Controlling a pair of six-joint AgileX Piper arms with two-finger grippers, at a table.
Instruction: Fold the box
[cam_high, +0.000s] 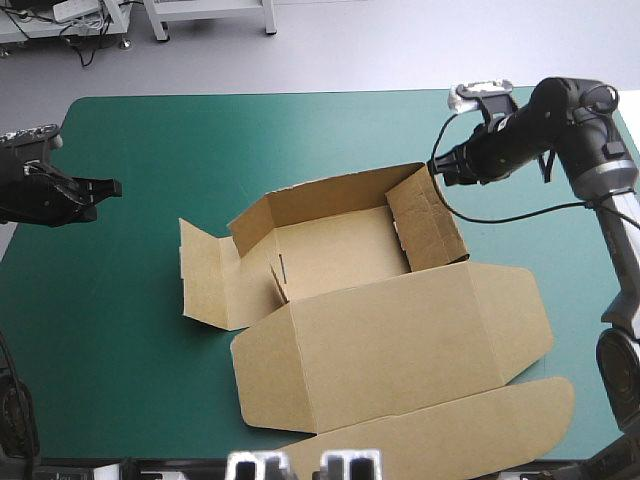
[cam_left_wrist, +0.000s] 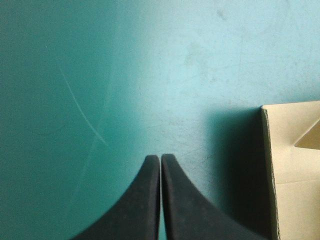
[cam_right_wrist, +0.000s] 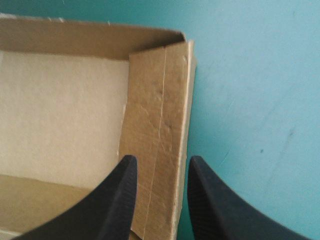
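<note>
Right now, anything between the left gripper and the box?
Nothing visible. The left gripper, shut, hangs over bare cover; only that cover lies between it and the box, whose left flap is nearest. The right gripper is open, the right wall showing between its fingers.

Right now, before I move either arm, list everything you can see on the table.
box: one, brown, middle of the table; far and right walls raised, left flap and lid lying flat.
table: one, teal-green cover, under the box.
left gripper: one, black fingers, shut, over the cover to the left of the box, apart from it.
right gripper: one, black fingers, open, at the box's right wall, which shows between its fingers.
</note>
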